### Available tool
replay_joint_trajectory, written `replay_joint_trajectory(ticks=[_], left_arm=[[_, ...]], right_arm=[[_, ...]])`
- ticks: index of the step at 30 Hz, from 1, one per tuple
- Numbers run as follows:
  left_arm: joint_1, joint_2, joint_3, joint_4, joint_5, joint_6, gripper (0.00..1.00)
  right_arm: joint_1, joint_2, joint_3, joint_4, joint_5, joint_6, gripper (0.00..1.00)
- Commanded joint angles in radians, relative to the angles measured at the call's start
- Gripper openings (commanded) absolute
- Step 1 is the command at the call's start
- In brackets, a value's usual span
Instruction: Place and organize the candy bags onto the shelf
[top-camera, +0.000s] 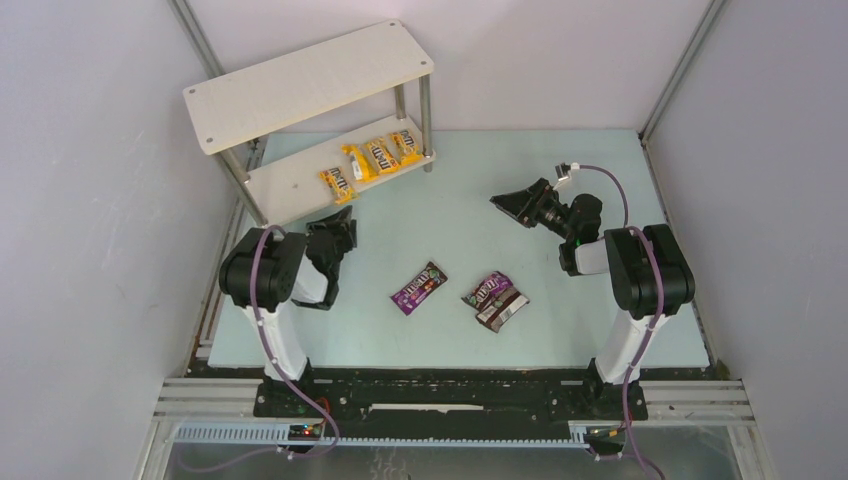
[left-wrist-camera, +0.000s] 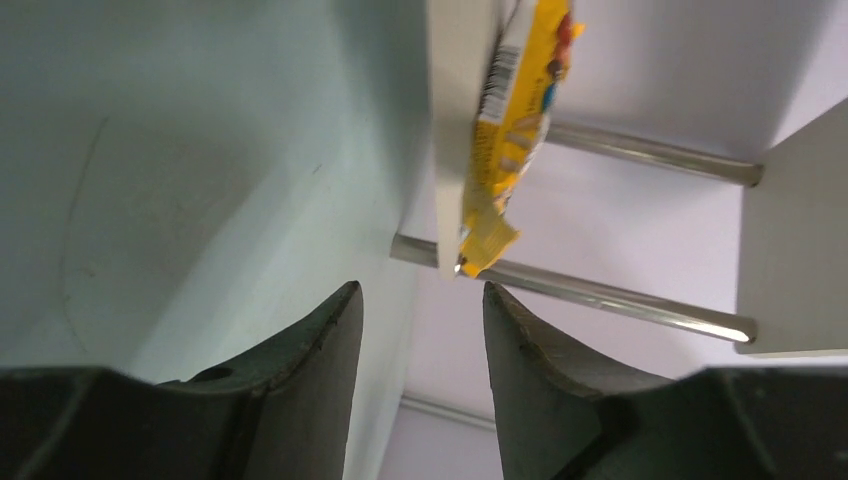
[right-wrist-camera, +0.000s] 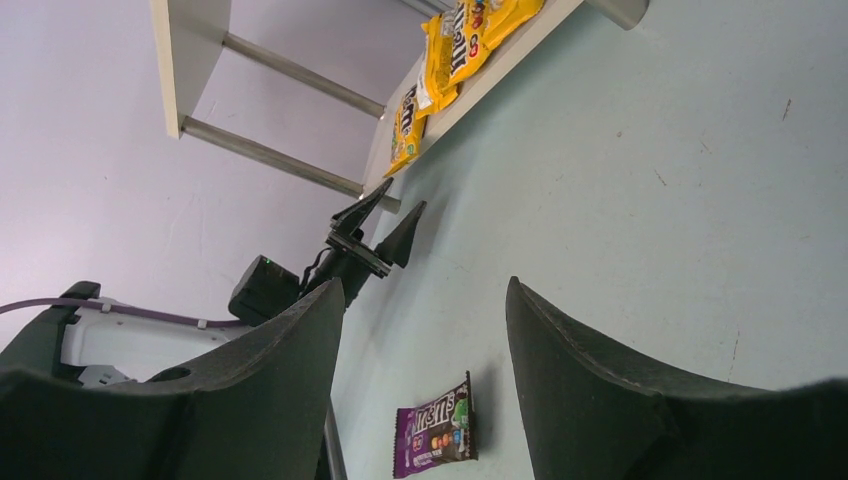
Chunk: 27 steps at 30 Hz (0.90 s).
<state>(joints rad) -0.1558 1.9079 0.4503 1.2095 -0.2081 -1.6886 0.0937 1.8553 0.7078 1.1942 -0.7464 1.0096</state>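
Table (top-camera: 560, 180): two purple packets (top-camera: 418, 287), one brown packet (top-camera: 503, 311).
Shelf (top-camera: 300, 80): four yellow packets (top-camera: 375, 158) kept on lower board.
Left gripper (left-wrist-camera: 420, 295): spread, empty.
Right gripper (right-wrist-camera: 425, 290): spread, empty.

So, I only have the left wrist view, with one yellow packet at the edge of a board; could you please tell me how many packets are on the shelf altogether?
Observer: Four yellow packets lie in a row on the lower board of the shelf.
Operator: Thank you. What is waiting on the table?
Observer: Three packets lie on the table: one purple packet alone, and a second purple packet touching a dark brown packet.
Operator: Is the right gripper carrying anything?
Observer: No, the right gripper is open and empty.
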Motion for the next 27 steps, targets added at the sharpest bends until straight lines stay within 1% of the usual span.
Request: replay_joint_trajectory(ticks=[1,5,9,14,18,22,27], left_arm=[[-0.010,-0.001,0.015,0.150,-0.109,-0.054,0.53],[-0.008,-0.007,0.008,0.151,-0.136,-0.037,0.55],[-0.008,0.027,0.028,0.150,-0.128,-0.065,0.55],[0.009,0.050,0.072,0.140,-0.128,-0.061,0.47],[0.022,0.047,0.097,0.114,-0.110,-0.043,0.36],[0.036,0.045,0.121,0.080,-0.088,-0.020,0.27],[0.055,0.069,0.145,0.060,-0.066,-0.018,0.25]], right_arm=[[-0.002,0.006,-0.004,0.046,-0.011,-0.002,0.69],[-0.003,0.010,-0.004,0.052,-0.010,0.002,0.70],[-0.003,0.010,-0.004,0.053,-0.011,0.003,0.70],[-0.003,0.012,-0.004,0.051,-0.013,0.004,0.70],[-0.004,0.012,-0.004,0.054,-0.011,0.005,0.69],[-0.005,0.014,-0.004,0.059,-0.013,0.007,0.69],[-0.006,0.016,-0.004,0.062,-0.013,0.009,0.70]])
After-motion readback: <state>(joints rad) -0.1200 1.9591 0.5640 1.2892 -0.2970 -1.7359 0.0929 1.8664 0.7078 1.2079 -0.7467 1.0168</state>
